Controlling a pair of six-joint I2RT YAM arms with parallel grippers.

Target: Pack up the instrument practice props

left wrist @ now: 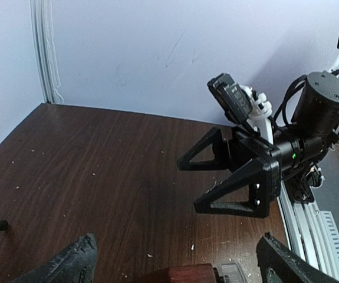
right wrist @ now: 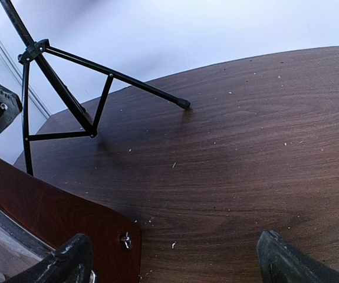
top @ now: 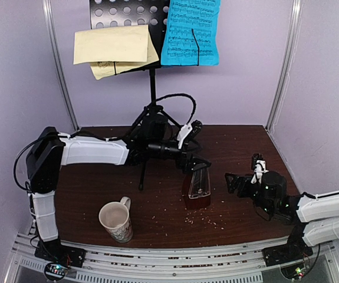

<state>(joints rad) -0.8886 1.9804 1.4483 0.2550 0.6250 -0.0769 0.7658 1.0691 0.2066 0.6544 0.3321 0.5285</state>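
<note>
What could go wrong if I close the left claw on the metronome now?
The left claw straddles only the top of the tall metronome, so it may tip or slip. The left arm lies close to the music stand legs; lifting could jolt it and shed the draped pale yellow sheet.

The top external camera sat high above and behind the arm bases (top: 60, 253), tilted down at the bench (top: 98, 183). The bases lay along the bottom edge and the music stand (top: 152, 88) rose at top centre. It stood farthest off and took in the whole scene. The left wrist camera sat low over the bench, facing across it to the right hand (left wrist: 190, 186) at centre right, with its own fingers (left wrist: 69, 262) in the lower corners. The right wrist camera hung close to the wood, facing the back wall (right wrist: 187, 35) and the stand's legs at upper left. All three caught the metronome (top: 197, 187): central from above, at the bottom edge in the left wrist view, and at lower left in the right wrist view.
</note>
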